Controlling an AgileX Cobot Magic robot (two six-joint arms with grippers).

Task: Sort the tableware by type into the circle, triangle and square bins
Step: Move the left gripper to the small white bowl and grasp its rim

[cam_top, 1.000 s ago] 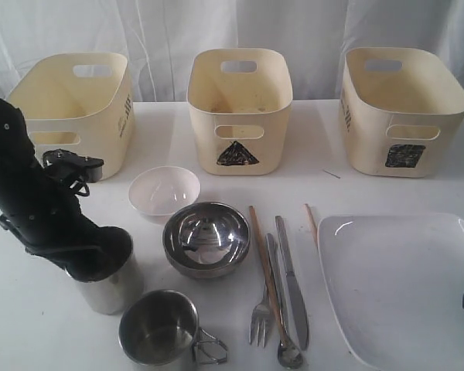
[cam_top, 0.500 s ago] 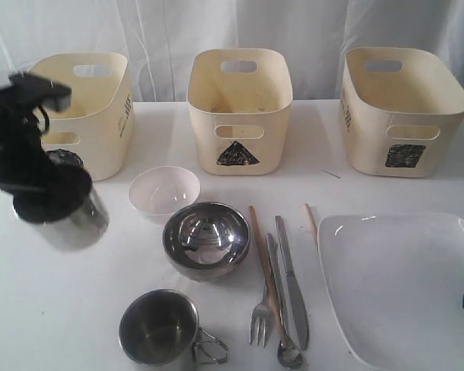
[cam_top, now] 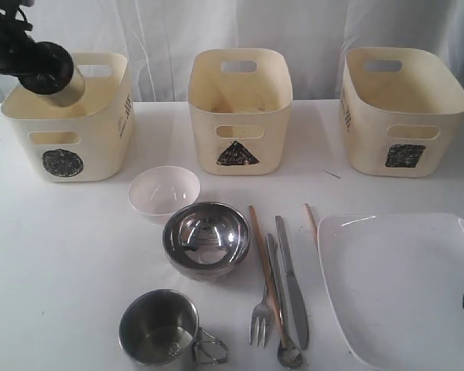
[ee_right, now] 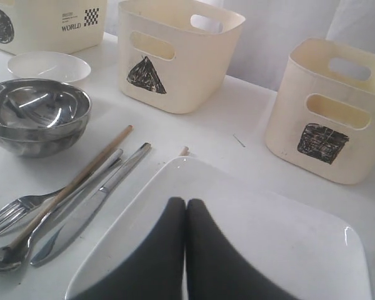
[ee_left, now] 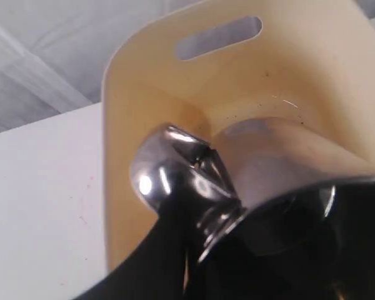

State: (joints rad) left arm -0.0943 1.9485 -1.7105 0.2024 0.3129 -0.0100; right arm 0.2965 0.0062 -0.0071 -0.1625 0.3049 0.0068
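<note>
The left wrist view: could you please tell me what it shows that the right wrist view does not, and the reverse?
Only the left wrist view shows the steel mug, gripped by the left gripper. Only the right wrist view shows the shut right gripper over the white square plate, the triangle bin, the square bin, the steel bowl, the small white bowl and the cutlery. Both show the circle bin and the white table.
</note>
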